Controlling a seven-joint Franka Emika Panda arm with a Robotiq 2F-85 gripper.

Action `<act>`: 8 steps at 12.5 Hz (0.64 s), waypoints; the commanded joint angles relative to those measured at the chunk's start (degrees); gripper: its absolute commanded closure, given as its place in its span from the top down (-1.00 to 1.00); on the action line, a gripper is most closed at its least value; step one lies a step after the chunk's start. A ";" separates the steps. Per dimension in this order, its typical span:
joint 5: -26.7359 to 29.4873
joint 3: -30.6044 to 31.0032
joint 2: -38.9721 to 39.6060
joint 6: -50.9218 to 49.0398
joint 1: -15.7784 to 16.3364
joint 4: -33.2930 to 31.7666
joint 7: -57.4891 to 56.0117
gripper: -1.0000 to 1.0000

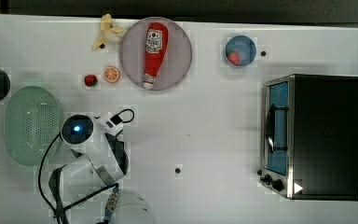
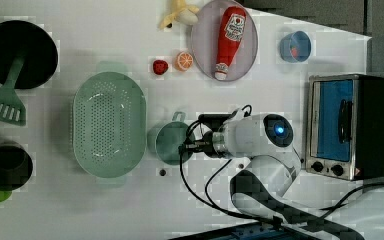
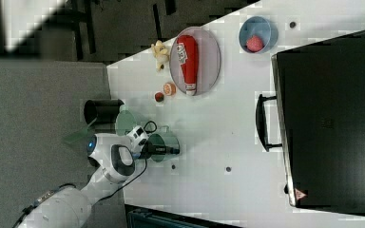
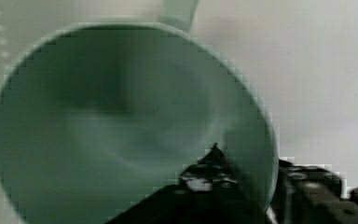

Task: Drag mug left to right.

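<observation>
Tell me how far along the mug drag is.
Early. The gripper straddles the rim of the green mug, one finger inside, one outside. The mug stands beside the colander, so the drag across the table toward the toaster oven remains.

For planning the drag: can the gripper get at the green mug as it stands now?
Probably yes. The gripper is already at the green mug, one finger inside the rim, one outside. The colander stands beside the mug, not in the way.

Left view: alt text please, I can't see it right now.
The arm's claw sits at the rim of a green mug, beside a green colander on a white table. A toaster oven stands at the left view's right.
</observation>
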 commanded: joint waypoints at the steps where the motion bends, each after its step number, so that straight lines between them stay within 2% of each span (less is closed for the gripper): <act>1: -0.36 -0.86 -2.15 0.14 -1.25 1.54 2.00 -0.65; 8: -0.37 -0.96 -3.61 -5.46 -6.19 1.09 -2.66 -0.65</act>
